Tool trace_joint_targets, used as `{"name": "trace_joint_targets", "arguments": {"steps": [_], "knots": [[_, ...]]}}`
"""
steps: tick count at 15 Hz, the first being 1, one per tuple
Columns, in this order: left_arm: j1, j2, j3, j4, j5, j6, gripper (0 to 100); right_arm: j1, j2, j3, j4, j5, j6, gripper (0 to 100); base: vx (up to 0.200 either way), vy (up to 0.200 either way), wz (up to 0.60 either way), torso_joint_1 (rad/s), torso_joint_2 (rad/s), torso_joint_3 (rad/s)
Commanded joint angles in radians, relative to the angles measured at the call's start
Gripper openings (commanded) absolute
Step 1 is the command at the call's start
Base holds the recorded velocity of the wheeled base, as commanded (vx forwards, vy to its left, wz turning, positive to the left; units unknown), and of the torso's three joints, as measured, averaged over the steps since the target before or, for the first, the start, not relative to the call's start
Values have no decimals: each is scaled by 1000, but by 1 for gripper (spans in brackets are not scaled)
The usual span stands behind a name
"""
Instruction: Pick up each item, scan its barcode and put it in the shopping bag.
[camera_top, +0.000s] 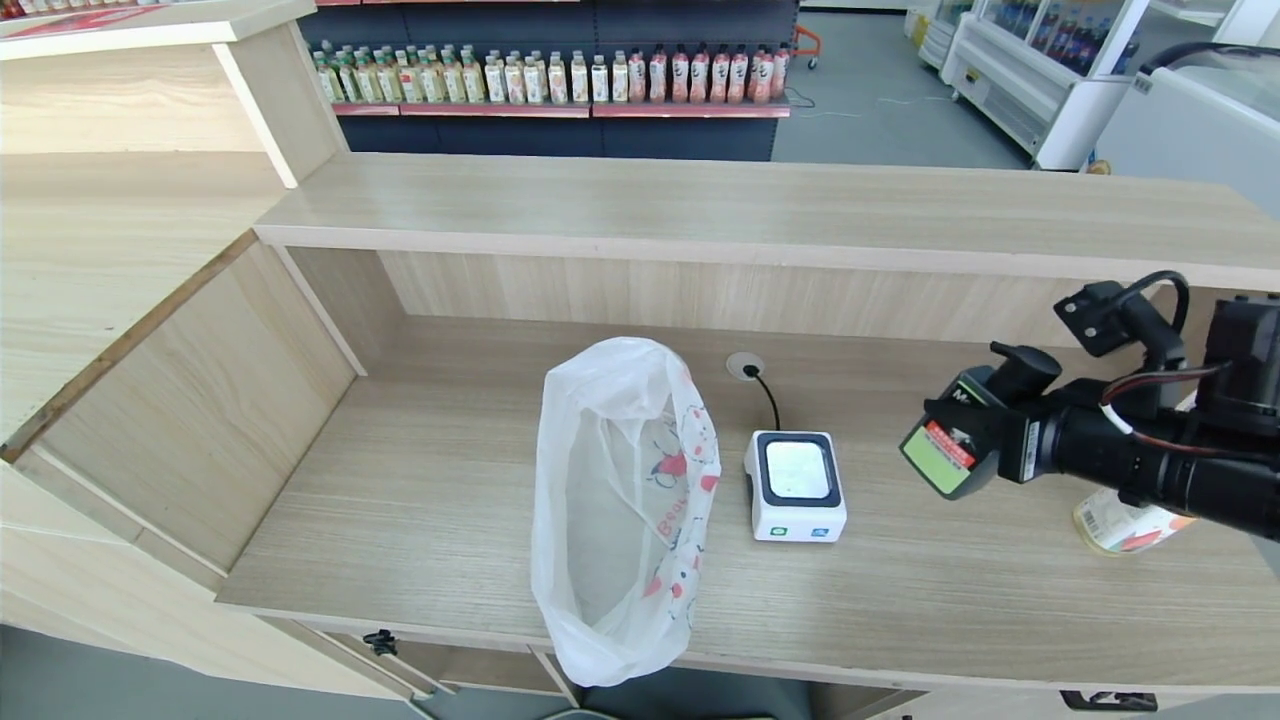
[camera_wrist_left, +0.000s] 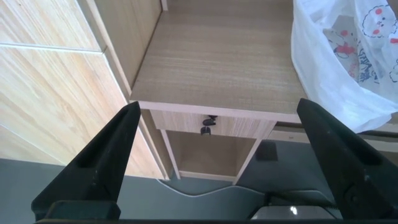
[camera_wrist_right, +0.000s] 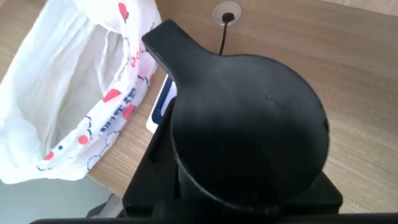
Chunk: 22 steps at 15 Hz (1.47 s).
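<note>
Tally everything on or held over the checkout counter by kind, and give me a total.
Shopping bag: 1
Scanner: 1
Items to scan: 2 (black-capped item held over the counter; labelled bottle on the counter, partly hidden by the arm)
Total: 4

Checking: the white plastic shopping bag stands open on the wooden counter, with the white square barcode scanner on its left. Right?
No: the white square barcode scanner sits on the right of the white plastic shopping bag, as the head view shows. The bag does stand open on the wooden counter.
</note>
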Motion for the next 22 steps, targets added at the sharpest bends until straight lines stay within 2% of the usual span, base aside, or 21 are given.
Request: {"name": "trace_joint_targets", "arguments": {"steps": [1, 9, 13, 17, 22], "knots": [[0, 0, 0, 0, 0, 0, 100, 38, -9, -37, 2, 4, 46, 0, 0, 200, 0, 2, 2, 2], [0, 0, 0, 0, 0, 3, 100, 139, 65, -95, 8, 0, 59, 0, 0, 200, 0, 1, 1, 1], [0, 0, 0, 0, 0, 3, 100, 166, 198, -137, -6, -2, 61, 0, 0, 0, 0, 0, 0, 0], [0, 0, 0, 0, 0, 3, 100, 208, 435, -239, -188, 3, 72, 0, 0, 0, 0, 0, 0, 0], [0, 0, 0, 0, 0, 3, 100, 257, 605, -298, -325, -2, 18, 0, 0, 0, 0, 0, 0, 0]]}}
